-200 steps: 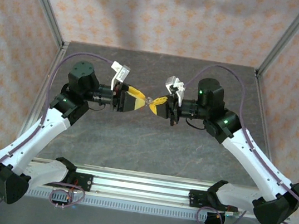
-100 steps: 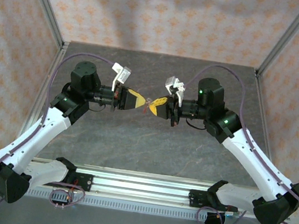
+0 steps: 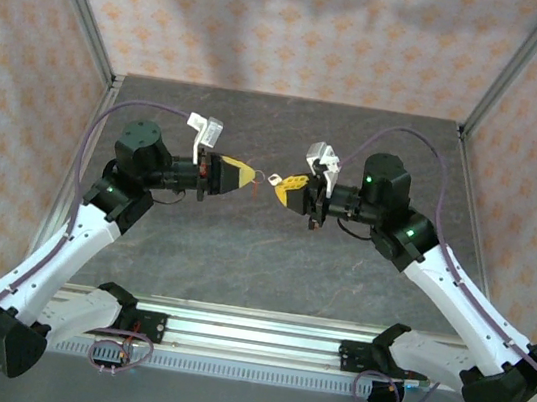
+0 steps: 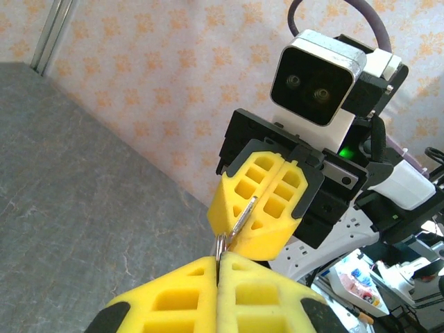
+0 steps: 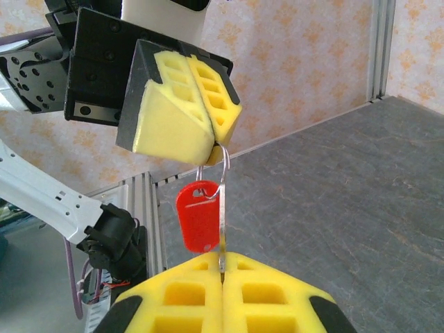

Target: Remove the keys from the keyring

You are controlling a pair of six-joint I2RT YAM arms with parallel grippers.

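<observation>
Viewing from above, we note the left gripper (image 3: 250, 174), yellow foam pads pressed together, pinching the thin silver wire keyring (image 5: 224, 166) in the air over the grey stone-look table (image 3: 240, 257). A red plastic tag (image 5: 200, 216) hangs from the ring. A slim flat silver key (image 4: 244, 211) is held apart from the ring by the right gripper (image 3: 279, 191), whose pads are likewise pressed together on the blade

Left tool (image 3: 250, 174) and right tool (image 3: 280, 190), both closed, face each other with the keyring (image 3: 274, 175) between.
</observation>
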